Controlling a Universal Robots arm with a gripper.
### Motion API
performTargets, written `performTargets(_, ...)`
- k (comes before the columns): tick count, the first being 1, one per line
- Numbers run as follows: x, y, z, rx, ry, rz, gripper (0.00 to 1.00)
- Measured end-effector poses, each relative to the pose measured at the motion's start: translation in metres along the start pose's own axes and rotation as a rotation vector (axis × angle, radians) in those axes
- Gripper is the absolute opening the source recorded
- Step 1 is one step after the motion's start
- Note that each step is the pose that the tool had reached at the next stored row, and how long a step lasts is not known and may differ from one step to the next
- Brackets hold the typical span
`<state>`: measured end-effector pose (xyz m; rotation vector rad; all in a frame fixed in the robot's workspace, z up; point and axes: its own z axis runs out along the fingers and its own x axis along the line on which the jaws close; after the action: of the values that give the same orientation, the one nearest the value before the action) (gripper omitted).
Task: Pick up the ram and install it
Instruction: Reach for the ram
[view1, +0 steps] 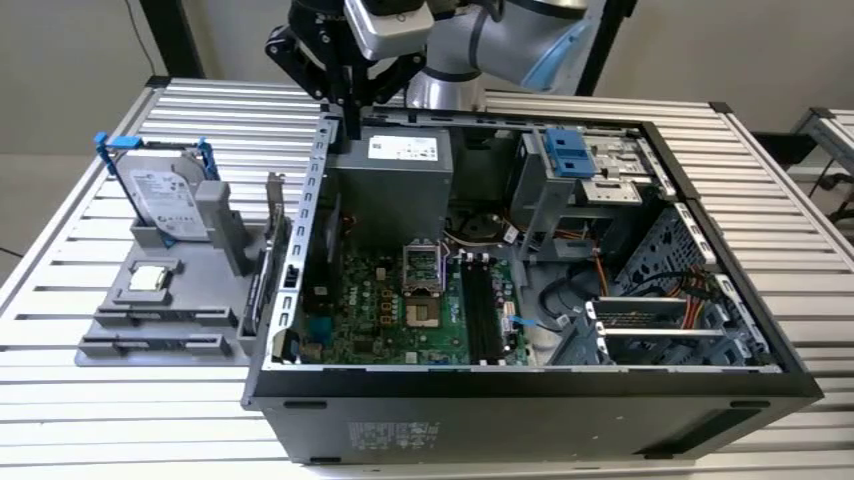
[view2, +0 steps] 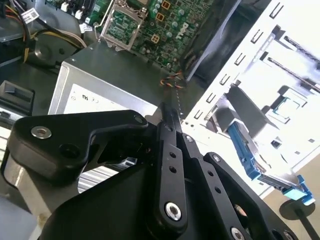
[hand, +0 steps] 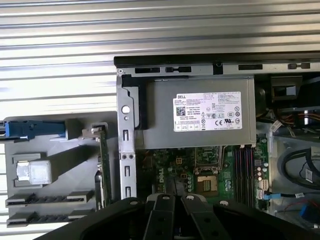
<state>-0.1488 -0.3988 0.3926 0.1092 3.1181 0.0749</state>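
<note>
So the gripper (view1: 354, 120) hung over the back edge of the case (view1: 534, 420), right above the power supply (view1: 394, 175). Its fingers were pinched narrow with nothing between them as far as I could see.

The ram (hand: 103, 165), in the first wrist view, stood on edge in the gray holder (view1: 147, 310) just outside the case's side wall, not picked up yet.

My worry: that stick sat really close to an expansion card. A grab that came in slightly off could clip that card, or pinch the stick crooked and lever it in its slot. A skewed grip would probably also make seating it a pain.

Contents-wise:
- The holder also carried the hard drive (view1: 171, 200) in its blue frame, upright, and the processor chip (view1: 150, 278) lying flat.
- Inside the case were the motherboard (view1: 387, 300), the power supply and a tangle of cables.
- The dark ram slots (view1: 481, 305) beside the socket looked empty.
</note>
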Motion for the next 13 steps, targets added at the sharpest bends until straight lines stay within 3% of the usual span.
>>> performTargets(7,0.0112,-0.0008,-0.0002,-0.0001,0.0000,-0.001,0.00)
performTargets(8,0.0175,-0.0012,-0.0003,-0.0001,0.0000,-0.001,0.00)
performTargets(13,0.0263,-0.0019,-0.0006,-0.0001,0.0001,-0.002,0.00)
